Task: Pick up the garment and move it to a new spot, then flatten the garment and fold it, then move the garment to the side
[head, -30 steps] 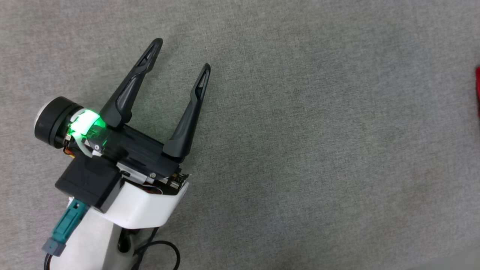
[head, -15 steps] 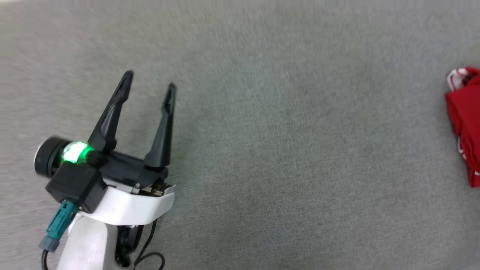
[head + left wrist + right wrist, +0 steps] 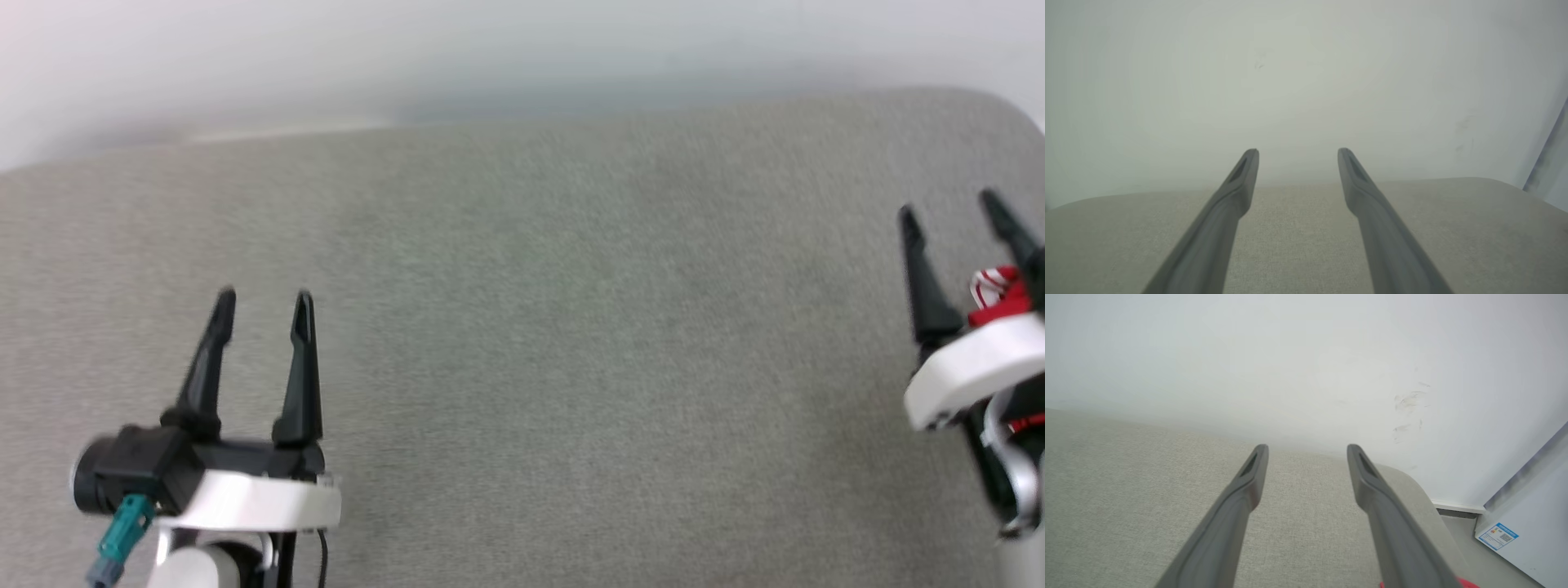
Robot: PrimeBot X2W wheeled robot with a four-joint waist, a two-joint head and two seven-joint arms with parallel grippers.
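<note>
The garment [image 3: 998, 309] is seen at the far right of the grey fabric surface [image 3: 571, 343] as a small bunch of red cloth topped by a loop of red-white striped trim. Most of it is hidden behind the right gripper [image 3: 947, 206] and its white wrist cuff [image 3: 971, 371], and the rest is cut off by the picture's edge, so its long axis and heading cannot be told. A red sliver of it is caught at the bottom edge of the right wrist view. The right gripper's jaws are spread wide and nothing is held. The left gripper [image 3: 263, 300] is held well apart at the lower left, jaws parted and empty. A white wall [image 3: 522, 49] is seen behind, blurred.
</note>
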